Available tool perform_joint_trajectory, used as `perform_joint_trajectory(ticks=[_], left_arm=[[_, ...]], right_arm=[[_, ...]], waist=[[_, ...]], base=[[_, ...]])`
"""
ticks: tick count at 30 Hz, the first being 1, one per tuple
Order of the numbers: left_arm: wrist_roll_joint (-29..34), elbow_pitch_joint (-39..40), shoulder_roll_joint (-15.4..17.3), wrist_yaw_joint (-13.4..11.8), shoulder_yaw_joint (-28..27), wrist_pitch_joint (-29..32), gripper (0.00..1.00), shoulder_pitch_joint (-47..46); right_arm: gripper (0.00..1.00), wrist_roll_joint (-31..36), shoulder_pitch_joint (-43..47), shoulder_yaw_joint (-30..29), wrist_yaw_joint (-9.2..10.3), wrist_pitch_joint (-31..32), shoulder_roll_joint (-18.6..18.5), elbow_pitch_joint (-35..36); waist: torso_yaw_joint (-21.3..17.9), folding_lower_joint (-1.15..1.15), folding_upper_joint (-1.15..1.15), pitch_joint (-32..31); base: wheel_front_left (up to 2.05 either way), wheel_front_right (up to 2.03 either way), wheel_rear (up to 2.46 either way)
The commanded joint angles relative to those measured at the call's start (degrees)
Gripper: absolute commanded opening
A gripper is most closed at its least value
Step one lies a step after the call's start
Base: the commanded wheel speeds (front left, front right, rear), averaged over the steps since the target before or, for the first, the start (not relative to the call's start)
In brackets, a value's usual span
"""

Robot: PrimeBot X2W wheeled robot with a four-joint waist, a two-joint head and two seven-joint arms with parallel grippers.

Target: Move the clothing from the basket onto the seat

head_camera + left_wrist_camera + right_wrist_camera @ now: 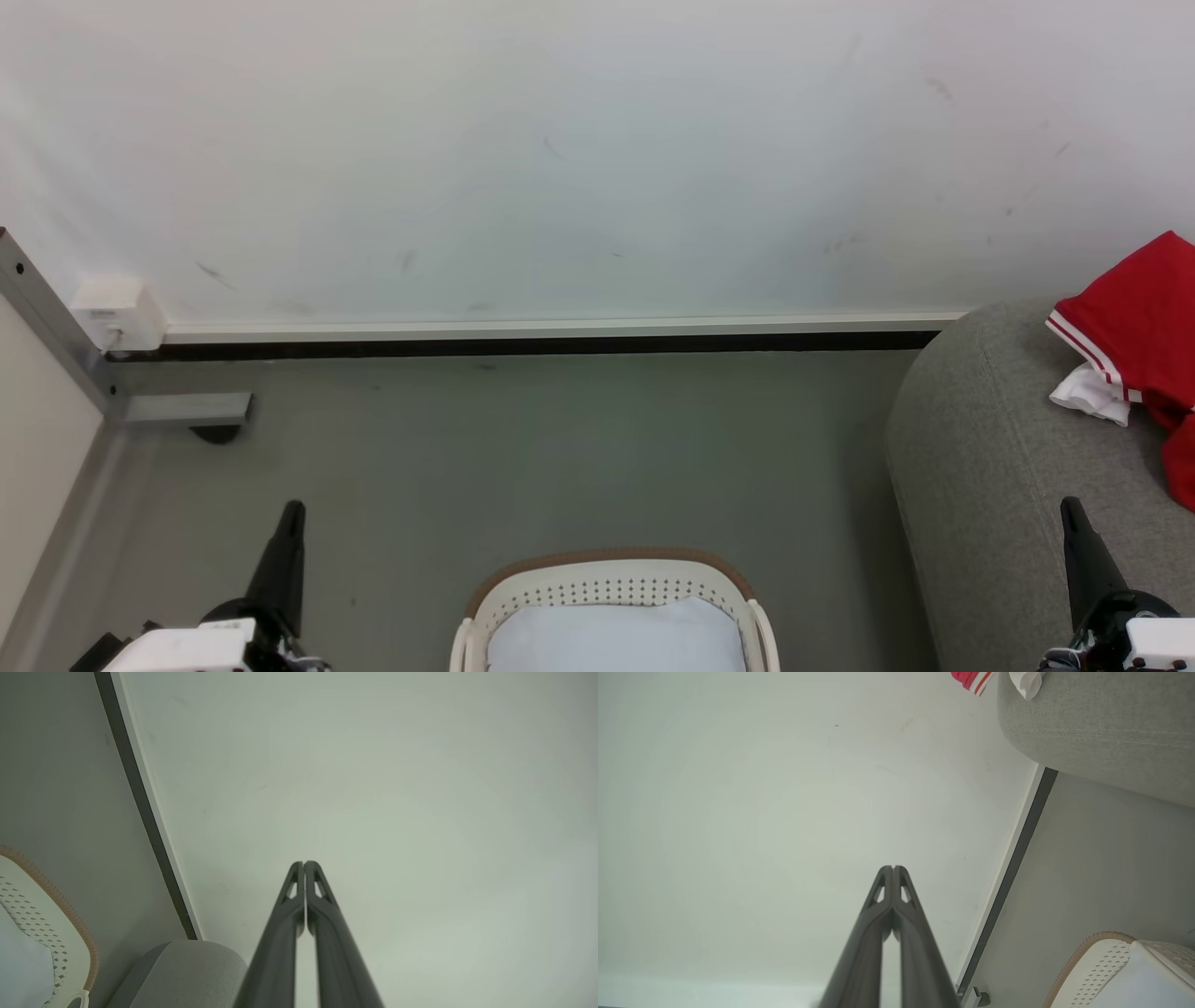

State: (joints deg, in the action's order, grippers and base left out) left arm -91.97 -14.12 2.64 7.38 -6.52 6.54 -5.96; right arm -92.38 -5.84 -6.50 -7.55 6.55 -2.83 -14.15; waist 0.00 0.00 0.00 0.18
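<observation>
1. Overhead, I see clothing [1144,327] on the seat [990,467], well apart from the basket [607,555], which holds a pale liner [616,639].
2. Wrist views add what the head view leaves unclear: left hand [304,862] and right hand [893,867] clenched, empty.

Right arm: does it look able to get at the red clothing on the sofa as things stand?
Probably yes. The right pincer is shut, and in the head view nothing but the bare grey seat lies between it and the clothing. It would have to open first.

A dark baseboard [560,343] divides white wall [560,140] from grey floor [560,448].
</observation>
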Motion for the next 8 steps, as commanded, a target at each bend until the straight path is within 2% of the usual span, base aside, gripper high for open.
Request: perform_joint_trajectory(ticks=[1,8], left_arm=[[-0.81,0.23,0.44,0.22,-0.14,0.2,0.0,-0.47],[-0.81,0.23,0.44,0.22,-0.13,0.2,0.0,-0.47]], right_arm=[[0.0,-0.07,-0.65,-0.23,0.12,0.16,-0.02,0.32],[0.0,-0.07,-0.65,-0.23,0.12,0.16,-0.02,0.31]], waist=[[0.0,0.0,0.0,0.0],[0.0,0.0,0.0,0.0]], base=[[0.0,0.0,0.0],[0.0,0.0,0.0]])
